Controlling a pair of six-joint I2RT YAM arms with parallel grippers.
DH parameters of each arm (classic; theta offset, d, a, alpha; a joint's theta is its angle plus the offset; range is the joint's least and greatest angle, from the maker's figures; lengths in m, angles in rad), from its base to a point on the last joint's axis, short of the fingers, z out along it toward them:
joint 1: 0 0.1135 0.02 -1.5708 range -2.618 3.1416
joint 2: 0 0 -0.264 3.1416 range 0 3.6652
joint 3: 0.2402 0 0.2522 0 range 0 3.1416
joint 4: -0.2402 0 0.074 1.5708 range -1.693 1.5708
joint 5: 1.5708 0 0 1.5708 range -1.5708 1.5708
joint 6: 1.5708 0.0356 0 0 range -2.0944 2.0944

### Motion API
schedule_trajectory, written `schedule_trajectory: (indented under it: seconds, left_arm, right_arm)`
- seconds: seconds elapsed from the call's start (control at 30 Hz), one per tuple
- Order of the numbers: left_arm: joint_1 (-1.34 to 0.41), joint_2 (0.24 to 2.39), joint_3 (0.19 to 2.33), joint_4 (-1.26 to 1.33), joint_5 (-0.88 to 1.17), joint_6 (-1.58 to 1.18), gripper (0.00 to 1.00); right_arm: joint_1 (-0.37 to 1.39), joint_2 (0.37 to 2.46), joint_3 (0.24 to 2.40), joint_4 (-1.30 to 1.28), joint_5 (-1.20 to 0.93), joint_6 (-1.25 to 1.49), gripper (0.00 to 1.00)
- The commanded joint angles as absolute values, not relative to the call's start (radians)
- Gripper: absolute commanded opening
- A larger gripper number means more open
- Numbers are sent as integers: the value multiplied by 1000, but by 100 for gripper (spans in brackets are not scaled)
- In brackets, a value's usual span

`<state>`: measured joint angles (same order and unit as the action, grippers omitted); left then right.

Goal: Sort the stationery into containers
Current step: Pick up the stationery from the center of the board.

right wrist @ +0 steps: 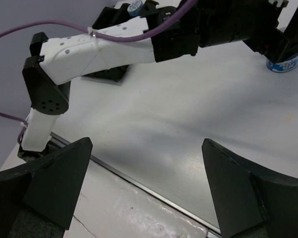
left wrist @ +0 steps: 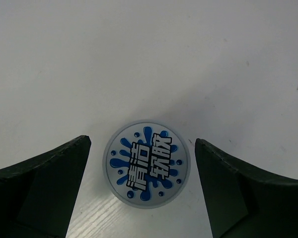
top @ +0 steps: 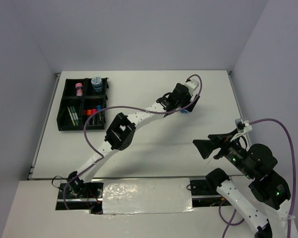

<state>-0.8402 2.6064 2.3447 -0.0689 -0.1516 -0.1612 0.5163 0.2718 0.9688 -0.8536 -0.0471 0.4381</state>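
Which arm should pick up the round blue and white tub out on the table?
Left. The left end effector is open and straddles the tub, one finger either side. The right end effector hangs open and empty, far from it.

My white table (top: pixel 154 89) sits between grey walls (top: pixel 139 29); crinkled silver tape (top: pixel 146 196) covers its near edge.

Left gripper (left wrist: pixel 140 141) jaws stood wide, with the round tub (left wrist: pixel 146 163) between them and touching neither finger. A strip of bare table (left wrist: pixel 139 59) ran down each side of it, and flat tabletop lay ahead of the jaws. Right gripper (right wrist: pixel 146 143) jaws were wide with free space between. Ahead of them the left arm (right wrist: pixel 89 54) crossed, blocking the line to the tray (right wrist: pixel 111 74).
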Motion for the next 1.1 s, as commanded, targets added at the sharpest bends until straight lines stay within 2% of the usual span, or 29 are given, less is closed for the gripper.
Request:
schedule_trajectory:
  seconds: [0.0,0.17,0.23,0.33,0.37,0.43,0.47,0.57,0.67,0.8,0.97,1.07]
  left_arm:
    - [-844,2649,2391,-26,-129,-155,99]
    - [-844,2648,2362,-35,-121,-167,99]
    - [-844,2648,2359,-37,-117,-170,94]
    - [-844,2637,2346,-25,-120,-169,64]
    - [-844,2634,2341,-23,-123,-172,40]
    - [-844,2603,2330,-28,-132,-170,16]
    - [-845,2586,2321,-34,-136,-169,1]
    - [-845,2458,2244,-52,-211,-166,0]
    - [-827,2295,2189,-130,-392,-141,0]
    - [-675,2104,2206,-375,-551,-254,0]
    - [-341,2036,2247,-717,-422,-449,0]
    - [-205,2046,2257,-814,-374,-469,0]
  right_arm:
    - [514,256,997,-841,-84,417,100]
    - [512,255,1002,-839,-72,410,100]
    - [514,256,1002,-836,-71,410,100]
    - [514,252,996,-831,-72,413,100]
    - [514,250,994,-830,-69,413,100]
    - [514,247,991,-833,-58,411,100]
    - [514,248,991,-834,-54,410,100]
    - [514,256,986,-828,-46,405,100]
    - [512,268,970,-805,-57,405,100]
    - [514,281,928,-738,-81,408,100]
    - [512,314,897,-675,-110,413,100]
    - [514,348,913,-666,-121,405,100]
